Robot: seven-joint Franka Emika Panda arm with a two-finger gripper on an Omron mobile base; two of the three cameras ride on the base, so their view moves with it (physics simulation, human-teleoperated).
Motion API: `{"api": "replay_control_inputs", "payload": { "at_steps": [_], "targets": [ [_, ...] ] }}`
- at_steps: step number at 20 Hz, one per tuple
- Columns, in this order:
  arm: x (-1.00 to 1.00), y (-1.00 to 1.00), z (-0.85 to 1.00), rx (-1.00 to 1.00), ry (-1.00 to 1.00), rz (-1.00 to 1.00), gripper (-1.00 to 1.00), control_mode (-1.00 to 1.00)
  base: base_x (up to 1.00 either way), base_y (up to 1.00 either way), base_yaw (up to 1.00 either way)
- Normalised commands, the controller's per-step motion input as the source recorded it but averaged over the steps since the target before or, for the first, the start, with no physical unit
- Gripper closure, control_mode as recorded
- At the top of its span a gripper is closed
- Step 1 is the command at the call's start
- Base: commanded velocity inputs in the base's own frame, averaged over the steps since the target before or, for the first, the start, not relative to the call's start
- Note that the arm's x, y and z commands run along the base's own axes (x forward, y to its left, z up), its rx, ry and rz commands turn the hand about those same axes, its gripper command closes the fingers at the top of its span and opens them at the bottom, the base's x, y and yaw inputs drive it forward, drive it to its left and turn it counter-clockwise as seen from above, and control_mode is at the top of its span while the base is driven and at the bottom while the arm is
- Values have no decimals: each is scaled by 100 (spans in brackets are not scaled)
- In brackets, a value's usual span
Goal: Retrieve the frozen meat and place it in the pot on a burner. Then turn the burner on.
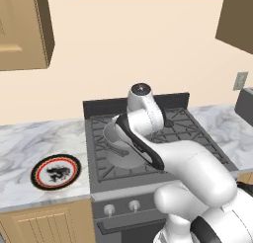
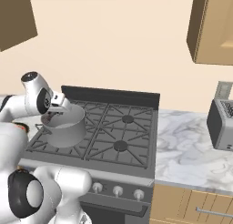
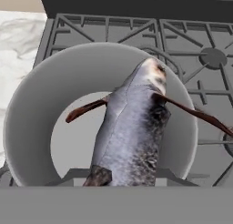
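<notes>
Hiding gripper tips: frozen meat (image 3: 132, 136); over pot (image 3: 36, 109).

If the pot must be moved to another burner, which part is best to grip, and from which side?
Probably the pot's upper rim, from straight above with one finger inside the wall: it stands upright and open, and the rim is thin. The side handle is small. The pincer holds the frozen meat now.

pot (image 1: 118, 148) half hidden behind the arm, frozen meat (image 3: 134, 132) covering end effector fingertips, its lower end cut off
</notes>
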Motion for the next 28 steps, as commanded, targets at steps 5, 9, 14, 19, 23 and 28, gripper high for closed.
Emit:
{"api": "replay_control_inputs", "payload": {
  "at_steps": [5,9,14,19,23,28],
  "targets": [
    [39,0,-7,0,0,0,100,-100,0,0,0],
    [26,0,-26,0,0,0,100,-100,0,0,0],
    [12,0,-29,0,0,0,100,-100,0,0,0],
    [18,0,-23,0,0,0,100,-100,0,0,0],
    [26,0,-24,0,0,0,100,-100,0,0,0],
    [31,0,-16,0,0,0,100,-100,0,0,0]
  ]
}}
